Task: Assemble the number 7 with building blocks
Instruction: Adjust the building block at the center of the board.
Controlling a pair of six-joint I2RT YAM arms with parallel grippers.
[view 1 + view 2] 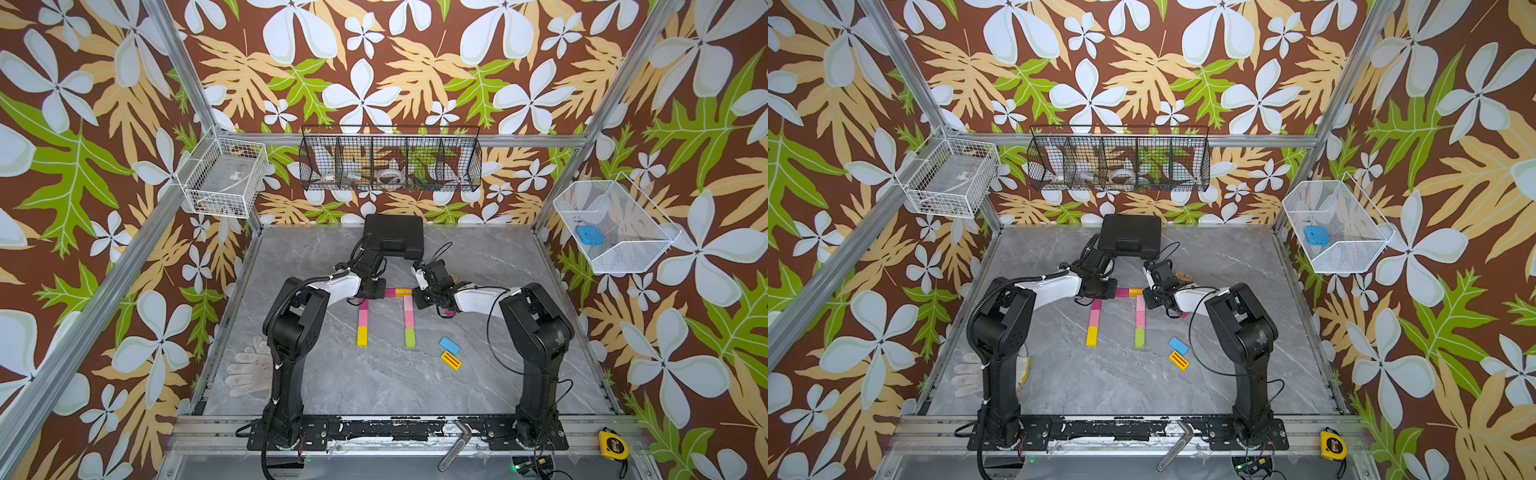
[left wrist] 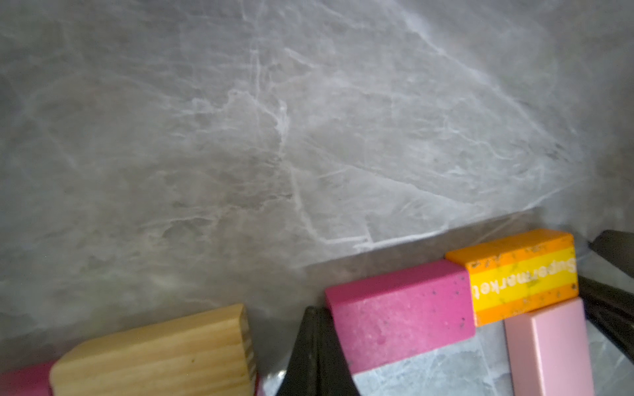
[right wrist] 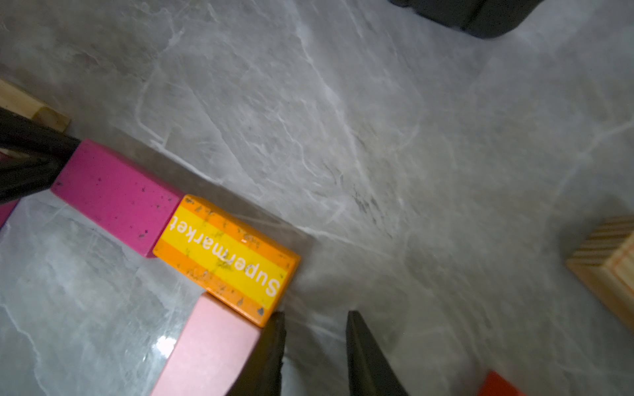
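magenta flat rectangular block (image 2: 398, 325) and orange block with a yellow stripe reading supermarket (image 2: 521, 277) lie end to end as the top bar, between the two grippers. left gripper (image 2: 314, 317) closed and empty, tips against the magenta block's free end. plain wood block (image 2: 154, 353) sits just on the tips' other side. right gripper (image 3: 315, 319) jaws slightly apart with nothing between. one finger touches the orange block's corner and the pale pink block (image 3: 206, 349) heading the stem, which ends in a green block (image 1: 410, 337). judgement: the 7 is nearly formed and is being squared up. a second column ending in a yellow block (image 1: 362, 336), on the left jaws' side, looks surplus. blue block (image 1: 449, 345) and yellow red-striped block (image 1: 451, 360) lie loose, well back from the right jaws.
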